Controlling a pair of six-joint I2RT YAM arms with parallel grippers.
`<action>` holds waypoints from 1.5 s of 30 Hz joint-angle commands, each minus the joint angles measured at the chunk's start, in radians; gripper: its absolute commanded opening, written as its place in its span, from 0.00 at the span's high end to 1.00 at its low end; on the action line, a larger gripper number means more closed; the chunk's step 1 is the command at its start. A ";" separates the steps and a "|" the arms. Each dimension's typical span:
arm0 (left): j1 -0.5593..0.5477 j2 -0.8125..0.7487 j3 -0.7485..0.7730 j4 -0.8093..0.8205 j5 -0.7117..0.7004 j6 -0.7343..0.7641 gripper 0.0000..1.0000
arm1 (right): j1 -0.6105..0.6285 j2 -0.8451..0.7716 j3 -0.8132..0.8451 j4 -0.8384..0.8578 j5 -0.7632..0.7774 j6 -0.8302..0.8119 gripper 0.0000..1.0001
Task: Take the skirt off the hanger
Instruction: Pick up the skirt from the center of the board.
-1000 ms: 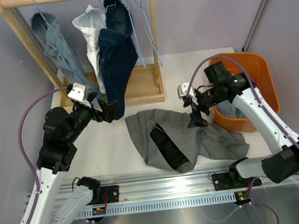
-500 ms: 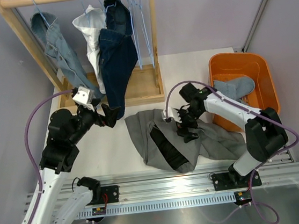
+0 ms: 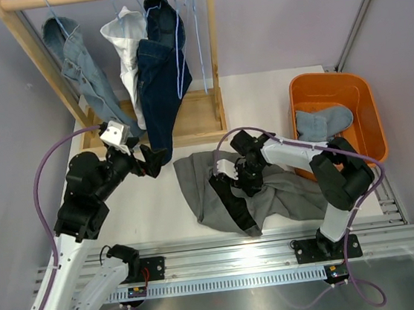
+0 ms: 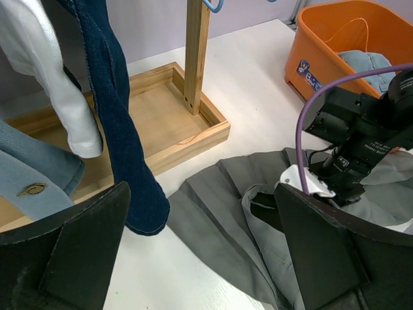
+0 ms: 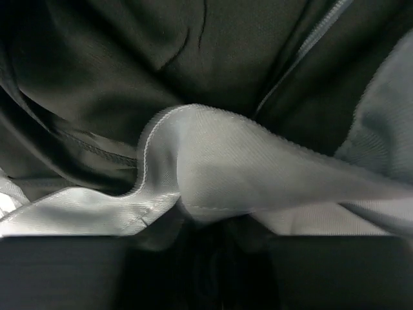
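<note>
Grey skirt (image 3: 195,180) lies crumpled on the surface (image 3: 260,96). Your right gripper (image 3: 241,177) has come down from above the skirt and now pinches a fold of it. Your left gripper (image 3: 151,160) waits, jaws wide apart. The hangers are visible on the rack, and lifting the skirt comes next.

The skirt (image 3: 202,182) lay on the table (image 3: 261,104), before the rack (image 3: 196,122) and left of the bin (image 3: 333,77). Clothes (image 3: 158,86) hung on the rack. A cloth (image 3: 323,121) lay in the bin. The right gripper (image 3: 244,181) sat on the skirt, the left gripper (image 3: 151,160) beside the rack.
</note>
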 commanded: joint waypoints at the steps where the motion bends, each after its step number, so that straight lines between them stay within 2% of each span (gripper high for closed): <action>1: 0.002 0.010 0.007 0.044 0.019 0.002 0.01 | 0.011 0.013 -0.004 0.049 0.033 0.107 0.82; 4: 0.002 0.011 0.012 0.043 0.019 0.003 0.01 | 0.005 -0.064 0.009 0.009 -0.044 0.123 1.00; 7: 0.002 0.011 0.018 0.034 0.017 0.009 0.01 | -0.036 -0.194 0.049 -0.058 -0.140 0.129 1.00; 11: 0.004 0.004 0.011 0.027 0.013 0.008 0.01 | -0.174 -0.369 0.228 -0.172 -0.273 0.147 1.00; 18: 0.002 0.014 0.007 0.043 0.029 -0.001 0.01 | -0.450 -0.466 0.526 -0.235 -0.403 0.201 1.00; 20: 0.002 0.022 0.012 0.050 0.031 0.000 0.01 | -0.542 -0.475 0.631 -0.208 -0.443 0.261 1.00; 25: 0.002 0.030 0.015 0.060 0.040 -0.001 0.01 | -0.745 -0.455 0.854 -0.054 -0.523 0.538 1.00; 33: 0.003 -0.012 -0.008 0.055 0.016 0.008 0.01 | -1.107 -0.353 1.069 0.171 -0.645 0.863 1.00; 37: 0.004 -0.032 -0.034 0.055 0.013 0.009 0.01 | -1.246 -0.304 1.147 0.176 -0.640 0.893 1.00; 45: 0.003 -0.039 -0.045 0.050 0.010 0.026 0.01 | -1.406 -0.265 1.252 0.299 -0.610 1.039 1.00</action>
